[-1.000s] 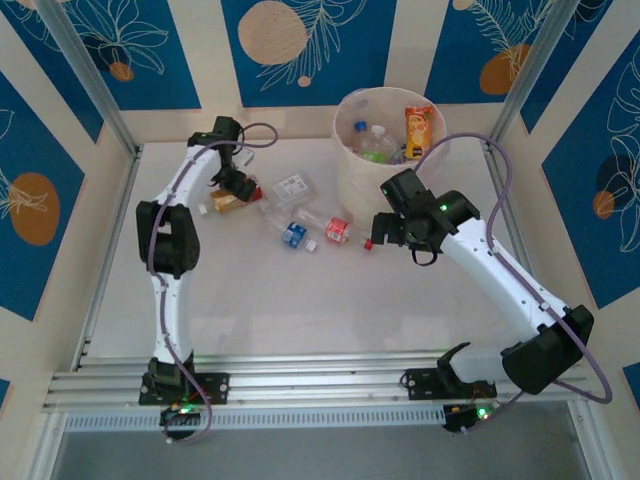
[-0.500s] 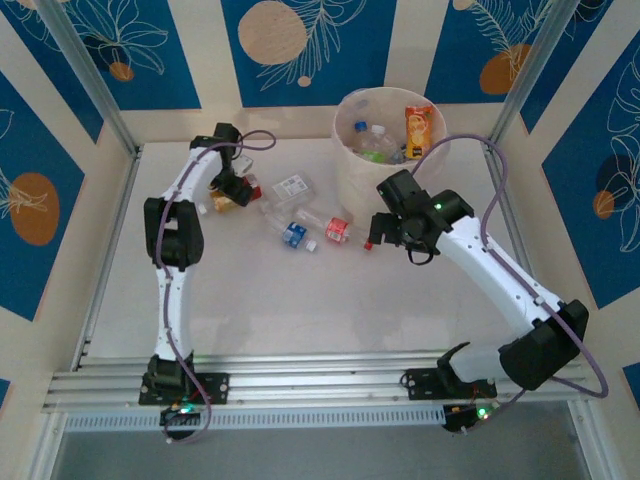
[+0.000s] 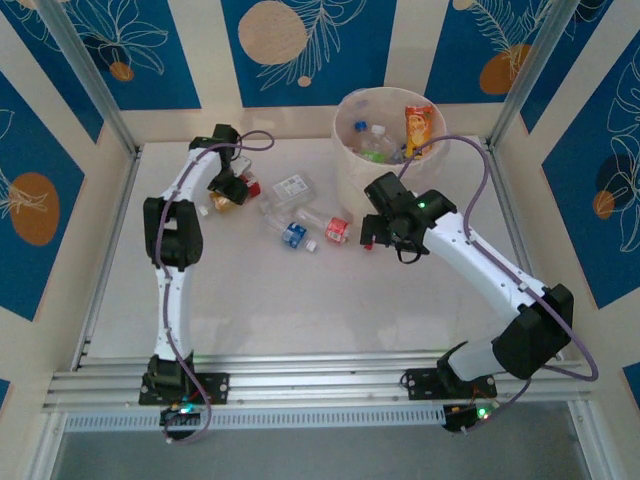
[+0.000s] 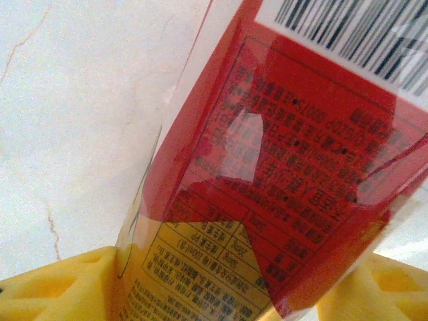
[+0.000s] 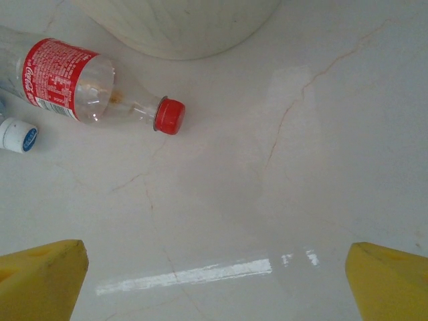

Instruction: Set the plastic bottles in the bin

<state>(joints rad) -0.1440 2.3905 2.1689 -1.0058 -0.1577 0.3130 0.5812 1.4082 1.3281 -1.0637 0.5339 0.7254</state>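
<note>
White marbled table [image 3: 300,300], blue-and-cream patterned walls [image 3: 300,40]. Left gripper [image 3: 226,190] clamps a red-and-yellow-labelled bottle [image 4: 267,167] at the table's far left; right gripper [image 5: 214,257] gapes wide, empty, near a red-capped bottle [image 5: 73,73] lying beside the bin [image 3: 350,175].

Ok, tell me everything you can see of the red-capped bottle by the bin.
The red-capped bottle is clear plastic with a red, white-lettered label, looking empty but for brownish residue near the neck. It lies on its side on the white table, close to the bin, apart from the open right claw.
</note>
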